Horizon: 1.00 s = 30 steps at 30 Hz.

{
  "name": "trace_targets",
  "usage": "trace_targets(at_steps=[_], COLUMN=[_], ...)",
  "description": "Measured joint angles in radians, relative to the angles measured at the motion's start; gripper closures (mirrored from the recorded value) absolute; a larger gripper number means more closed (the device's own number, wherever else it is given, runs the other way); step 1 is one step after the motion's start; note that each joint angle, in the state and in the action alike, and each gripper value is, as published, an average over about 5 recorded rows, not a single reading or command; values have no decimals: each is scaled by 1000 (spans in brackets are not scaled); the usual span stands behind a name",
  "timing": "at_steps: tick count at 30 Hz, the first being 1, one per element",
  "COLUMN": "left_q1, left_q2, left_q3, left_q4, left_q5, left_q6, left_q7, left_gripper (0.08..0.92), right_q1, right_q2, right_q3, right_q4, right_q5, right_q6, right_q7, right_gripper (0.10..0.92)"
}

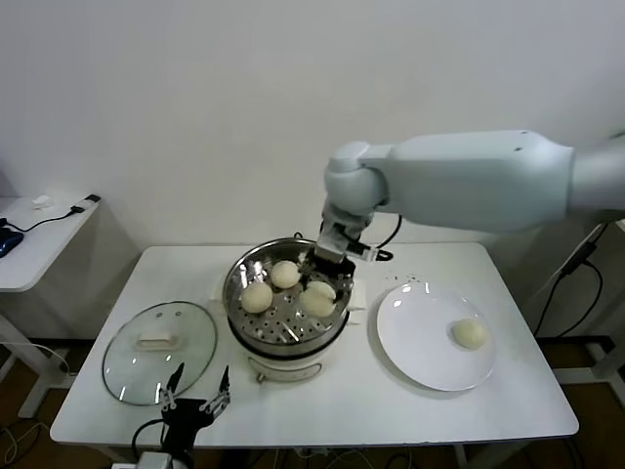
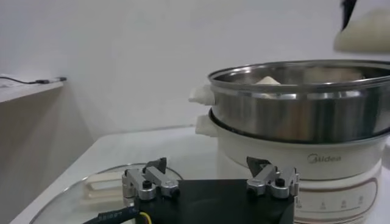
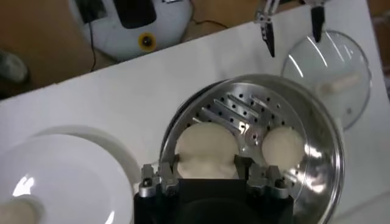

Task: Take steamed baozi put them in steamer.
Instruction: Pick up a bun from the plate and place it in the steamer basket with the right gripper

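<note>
- On table (image 1: 322, 405), centre: steamer (image 1: 286, 296), shiny steel pot w/ perforated tray on white base. Holds 2 steamed baozi: at 9 o'clock (image 1: 257, 296), 12 o'clock (image 1: 285, 274).
- Right arm, reaching from 3 o'clock over steamer rim. Right gripper (image 3: 206, 164) holds a bun (image 3: 205, 150) above tray, fingers either side, not yet let go.
- Plate (image 1: 415, 342), at 3 o'clock of steamer: one baozi (image 1: 471, 333) left on it.
- Glass lid (image 1: 159, 350), at 8 o'clock of steamer, flat on table.
- Left gripper (image 1: 196, 388), parked at 6 o'clock edge nr lid, fingers spread, holding nothing.
- Step (judged): placing bun in steamer. Next calls for: fingers clear of bun.
</note>
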Motion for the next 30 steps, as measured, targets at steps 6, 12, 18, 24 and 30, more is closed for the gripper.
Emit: trace_targets(at_steps=[6, 12, 18, 24, 30], left_q1=[1, -2, -4, 1, 6], left_q2=[1, 1, 0, 0, -2], left_q3=[-10, -11, -9, -10, -10], left_q4=[-2, -1, 1, -3, -12], left_q5=[-5, -10, -10, -10, -10], left_q6=[1, 2, 2, 2, 2], left_q7=[0, 0, 0, -1, -1], left_gripper=[177, 177, 177, 177, 177], right_q1=[-86, -152, -198, -213, -202], right_q2=[72, 125, 163, 183, 184], right_q3=[16, 28, 34, 39, 41], right_q4=[-83, -156, -209, -240, -248], right_q5=[-66, -102, -125, -130, -110], right_q6=[74, 120, 147, 167, 188], right_q7=[18, 31, 42, 47, 42], right_gripper=[393, 394, 389, 353, 217])
